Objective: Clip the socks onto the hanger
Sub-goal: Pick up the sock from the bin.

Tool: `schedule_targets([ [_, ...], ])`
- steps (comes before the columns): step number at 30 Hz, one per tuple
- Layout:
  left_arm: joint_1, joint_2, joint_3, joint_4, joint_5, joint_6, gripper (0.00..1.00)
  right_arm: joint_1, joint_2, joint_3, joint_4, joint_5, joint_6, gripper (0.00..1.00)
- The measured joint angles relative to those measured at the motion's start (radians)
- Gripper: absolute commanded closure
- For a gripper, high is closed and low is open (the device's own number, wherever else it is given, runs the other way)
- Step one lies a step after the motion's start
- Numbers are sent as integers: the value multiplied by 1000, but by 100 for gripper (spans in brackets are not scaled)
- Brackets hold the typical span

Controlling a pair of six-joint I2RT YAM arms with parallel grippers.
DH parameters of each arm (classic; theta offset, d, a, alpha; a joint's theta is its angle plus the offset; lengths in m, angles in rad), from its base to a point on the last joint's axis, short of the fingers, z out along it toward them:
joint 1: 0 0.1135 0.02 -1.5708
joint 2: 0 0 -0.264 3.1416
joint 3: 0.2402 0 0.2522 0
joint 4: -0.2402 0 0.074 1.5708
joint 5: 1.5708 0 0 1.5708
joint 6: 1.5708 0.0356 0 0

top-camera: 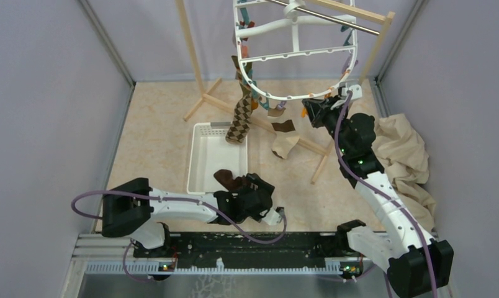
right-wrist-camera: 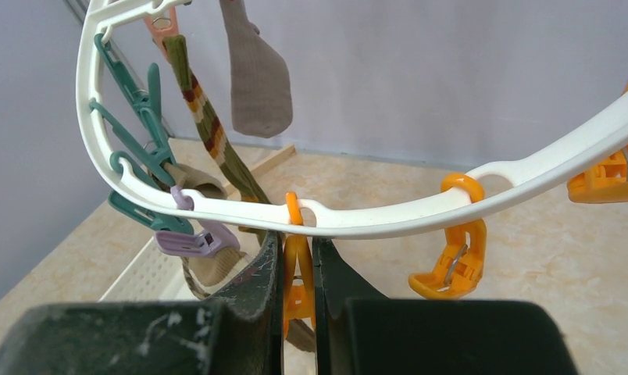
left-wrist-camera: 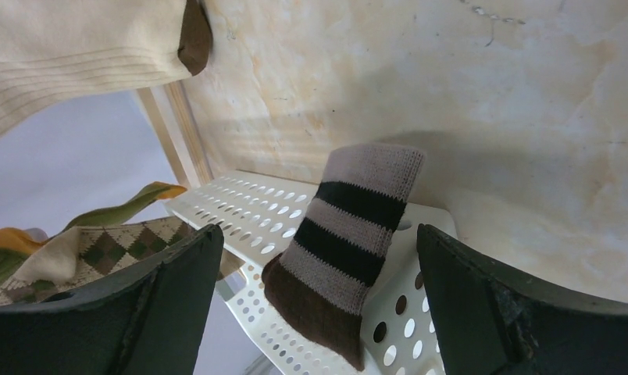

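The left hand (left-wrist-camera: 319, 238) is spread wide with nothing in it, hovering right over the striped sock (left-wrist-camera: 346, 250). The sock has grey and black bands and is draped over the rim of the white perforated basket (left-wrist-camera: 240, 207). It sits squarely between the two open fingers (left-wrist-camera: 170, 297), dark end nearest the camera, and I see no contact yet.

Over on the other side, the right hand (right-wrist-camera: 297, 262) is clenched on an orange peg (right-wrist-camera: 299, 289) that hangs from the rim of the white hanger (right-wrist-camera: 389, 219). It looks like a squeeze to open the peg, though the peg's mouth is hidden below the hand, so I can't confirm that.

So the job here, I'd judge, is the pick. The left hand should come straight down and pinch fabric only, clear of the basket's plastic rim. Taking the sock near one end would leave a free edge sticking out to feed into that peg.

There's a gap to cover, too. The sock lies low at the basket's near right corner, well apart from the held peg, which is up and off to the right on the hanger's near rim.
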Motion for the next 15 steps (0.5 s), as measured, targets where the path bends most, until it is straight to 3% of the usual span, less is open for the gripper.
schedule_targets([
  [11, 16, 40, -6, 86, -32, 83, 6, -4, -5, -6, 5, -2, 0, 100],
  [13, 17, 40, -10, 103, -37, 91, 11, -6, -8, -10, 7, -5, 0, 100],
  [15, 17, 40, -15, 124, -45, 102, 22, -6, -10, -13, 11, -10, 2, 100],
])
